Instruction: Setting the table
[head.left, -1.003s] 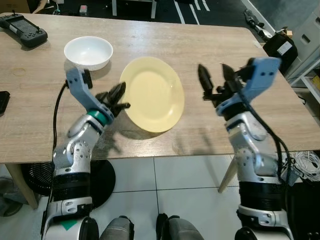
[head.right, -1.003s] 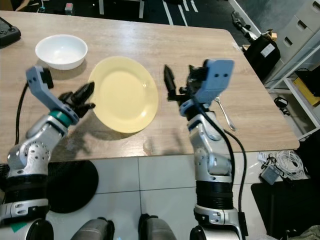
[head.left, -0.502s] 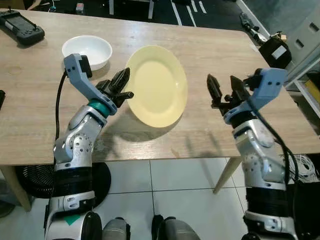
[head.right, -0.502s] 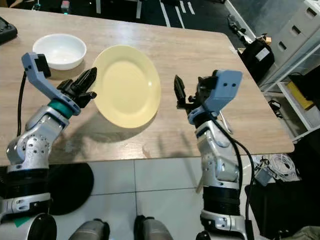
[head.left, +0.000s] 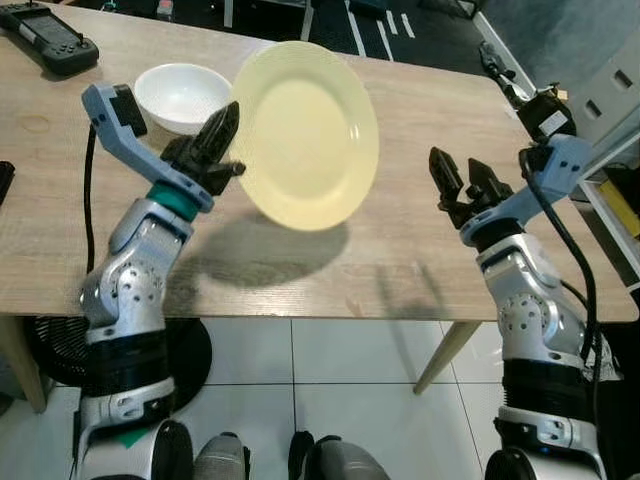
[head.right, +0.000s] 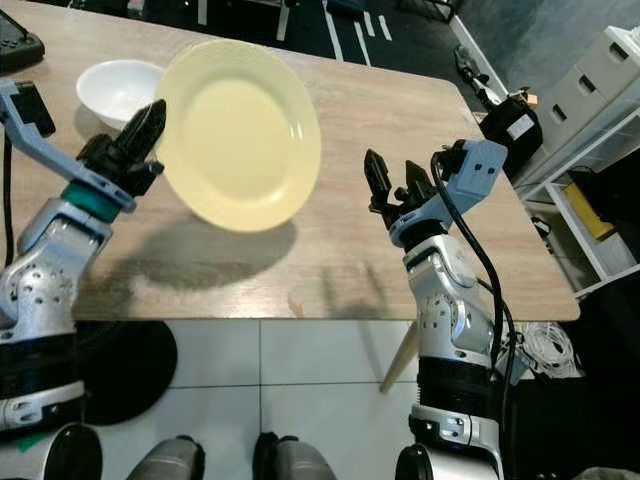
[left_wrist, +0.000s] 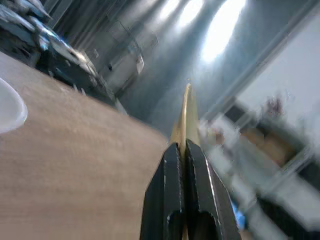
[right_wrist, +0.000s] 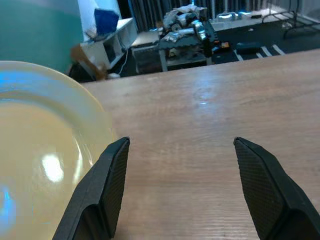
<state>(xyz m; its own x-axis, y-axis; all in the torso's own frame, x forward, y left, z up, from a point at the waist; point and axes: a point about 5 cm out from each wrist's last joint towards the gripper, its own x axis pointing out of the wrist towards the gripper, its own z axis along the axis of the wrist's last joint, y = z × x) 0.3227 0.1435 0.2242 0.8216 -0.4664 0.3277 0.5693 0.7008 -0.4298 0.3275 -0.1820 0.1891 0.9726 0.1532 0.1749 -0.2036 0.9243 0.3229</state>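
A pale yellow plate (head.left: 306, 132) hangs tilted in the air above the wooden table (head.left: 420, 130). My left gripper (head.left: 224, 150) is shut on its left rim. In the left wrist view the plate's edge (left_wrist: 186, 115) sticks out from between the closed fingers (left_wrist: 172, 200). My right gripper (head.left: 460, 185) stands open over the right side of the table, with nothing between its fingers. The right wrist view shows the plate (right_wrist: 45, 160) beyond the spread fingers (right_wrist: 107, 185). A white bowl (head.left: 180, 96) rests on the table behind the left gripper.
A black handheld controller (head.left: 50, 40) lies at the table's far left corner. A black bag (head.left: 545, 105) and white shelving (head.right: 600, 110) stand off the right end. The tiled floor (head.left: 320, 350) runs below the table's near edge.
My left gripper has lifted the plate off the table and tilted it upward. The right arm has drifted right and lower. The camera view has shifted too.
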